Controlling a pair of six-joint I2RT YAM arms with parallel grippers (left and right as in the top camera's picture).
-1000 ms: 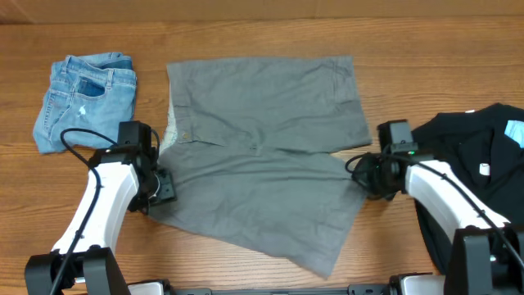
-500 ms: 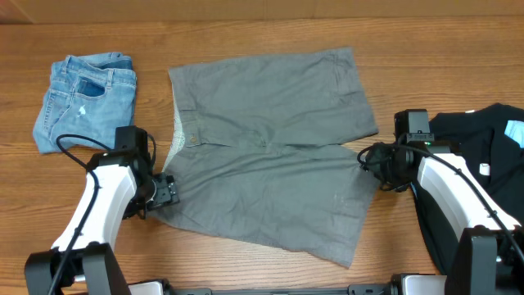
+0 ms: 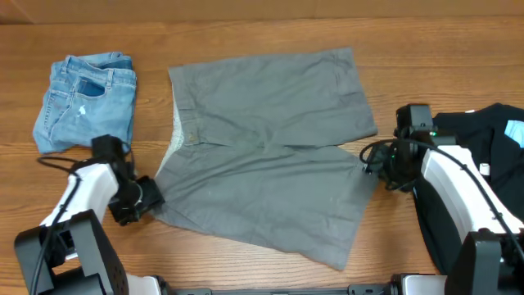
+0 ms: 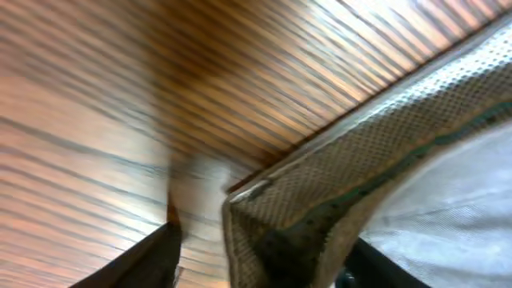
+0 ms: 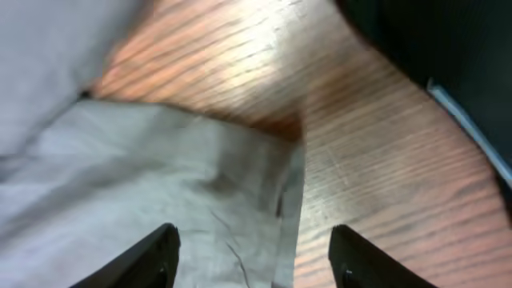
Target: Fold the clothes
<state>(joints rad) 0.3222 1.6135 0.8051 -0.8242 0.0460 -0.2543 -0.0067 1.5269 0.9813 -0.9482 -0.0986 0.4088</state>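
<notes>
The grey-khaki shorts (image 3: 262, 156) lie spread flat in the middle of the table, waistband to the left and leg hems to the right. My left gripper (image 3: 150, 197) sits at their lower left corner. In the left wrist view, the left gripper (image 4: 264, 260) is open, and the waistband corner (image 4: 336, 184) lies loose between its jaws. My right gripper (image 3: 375, 168) is at the lower leg's hem. It is open in the right wrist view (image 5: 256, 260), hovering over the hem edge (image 5: 288, 200) without pinching it.
Folded light-blue denim shorts (image 3: 86, 102) rest at the far left. A black top (image 3: 472, 140) lies bunched at the right edge, under my right arm. Bare wood (image 3: 262, 24) shows along the far side.
The right gripper opened, let go of the hem and drew slightly right; the lower leg now lies flatter and further right. My left arm moved down, still at the waistband corner.
</notes>
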